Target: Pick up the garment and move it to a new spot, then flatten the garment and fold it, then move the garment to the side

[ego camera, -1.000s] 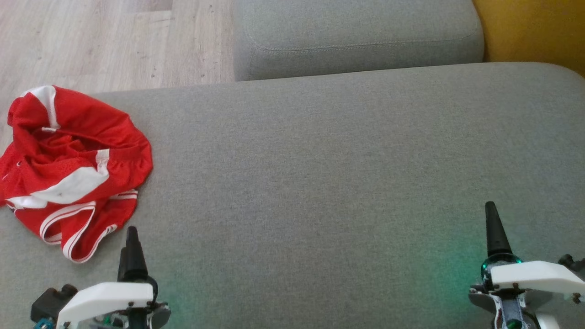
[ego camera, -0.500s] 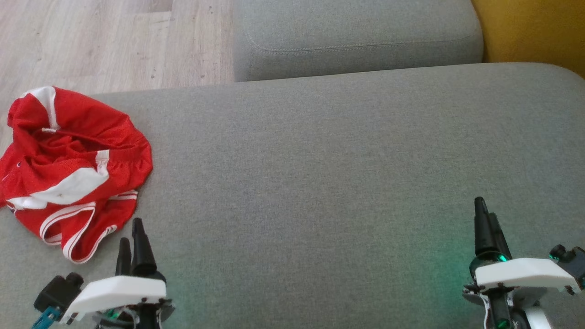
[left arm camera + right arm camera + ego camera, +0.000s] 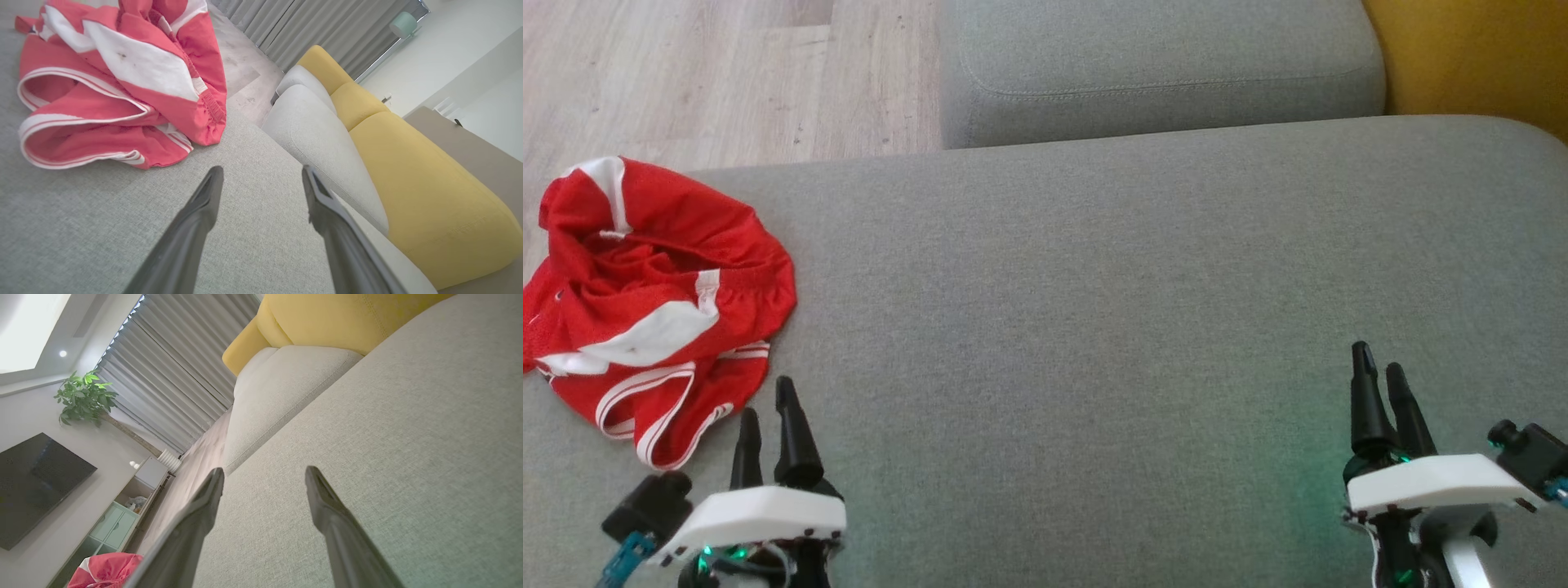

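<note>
Garment untouched, whole job ahead

Garment (image 3: 658,302) work has not begun, as far as the pictures show. The red and white piece lies in a crumpled heap on the left end of the grey sofa seat (image 3: 1094,327), close to the far edge where the wooden floor (image 3: 686,73) begins, and its left side runs out of the head view. Nothing holds or touches it.

The left gripper (image 3: 766,398) hovers just beside the near edge of the heap, fingers spread apart with nothing between them; the left wrist view shows bare seat fabric in the gap. The right gripper (image 3: 1377,358) hangs over the empty right part of the seat, well apart from the cloth, its jaws likewise wide and empty.

So every step is left: the pick-up and move to a new spot, the flattening, the fold, and the final shift to the side.

Because the cloth is bunched, no clean long axis shows. The heap looks a little longer from far to near than across. It appears to be a pair of shorts: the white-striped leg hems (image 3: 645,408) lie at the near end, pointing toward the left gripper, while a gathered band (image 3: 739,265) that I take for the waist curves along the right side and toward the far end. Which face is up I cannot tell.
</note>
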### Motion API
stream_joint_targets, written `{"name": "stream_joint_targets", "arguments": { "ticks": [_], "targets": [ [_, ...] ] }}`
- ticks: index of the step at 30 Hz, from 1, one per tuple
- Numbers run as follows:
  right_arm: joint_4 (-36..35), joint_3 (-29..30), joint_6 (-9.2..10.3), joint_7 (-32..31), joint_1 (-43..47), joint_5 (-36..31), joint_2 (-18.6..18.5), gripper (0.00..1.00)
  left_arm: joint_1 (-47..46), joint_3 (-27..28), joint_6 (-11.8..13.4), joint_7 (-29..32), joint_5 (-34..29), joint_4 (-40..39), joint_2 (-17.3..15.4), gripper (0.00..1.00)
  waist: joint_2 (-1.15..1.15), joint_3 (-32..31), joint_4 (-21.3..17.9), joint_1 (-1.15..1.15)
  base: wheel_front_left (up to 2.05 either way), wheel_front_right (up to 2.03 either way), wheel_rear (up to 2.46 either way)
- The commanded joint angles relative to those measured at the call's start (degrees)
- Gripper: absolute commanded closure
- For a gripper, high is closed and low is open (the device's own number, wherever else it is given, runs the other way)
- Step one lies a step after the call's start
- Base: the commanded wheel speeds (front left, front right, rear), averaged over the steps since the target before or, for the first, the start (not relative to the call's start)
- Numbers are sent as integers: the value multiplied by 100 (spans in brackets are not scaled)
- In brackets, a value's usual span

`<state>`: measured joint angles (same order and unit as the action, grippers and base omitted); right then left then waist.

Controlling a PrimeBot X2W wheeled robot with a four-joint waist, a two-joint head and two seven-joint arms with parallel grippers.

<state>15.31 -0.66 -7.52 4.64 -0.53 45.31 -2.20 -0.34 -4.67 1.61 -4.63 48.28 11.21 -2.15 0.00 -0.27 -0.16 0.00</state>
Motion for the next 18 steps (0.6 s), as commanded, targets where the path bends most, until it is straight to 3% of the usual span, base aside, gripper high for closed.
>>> {"name": "stream_joint_targets", "arguments": {
  "ticks": [1, 18],
  "targets": [
    [-230, -109, 2, 82, -253, -198, -47, 0, -312, 36, 47, -77, -197, -236, -52, 0, 0, -3, -1, 0, 0, 0, 0],
    [-348, -290, 2, 369, -275, -1460, -53, 0, -347, -222, 304, -366, -1403, -393, -58, 0, 0, 8, -24, 0, 0, 0, 0]
  ]
}}
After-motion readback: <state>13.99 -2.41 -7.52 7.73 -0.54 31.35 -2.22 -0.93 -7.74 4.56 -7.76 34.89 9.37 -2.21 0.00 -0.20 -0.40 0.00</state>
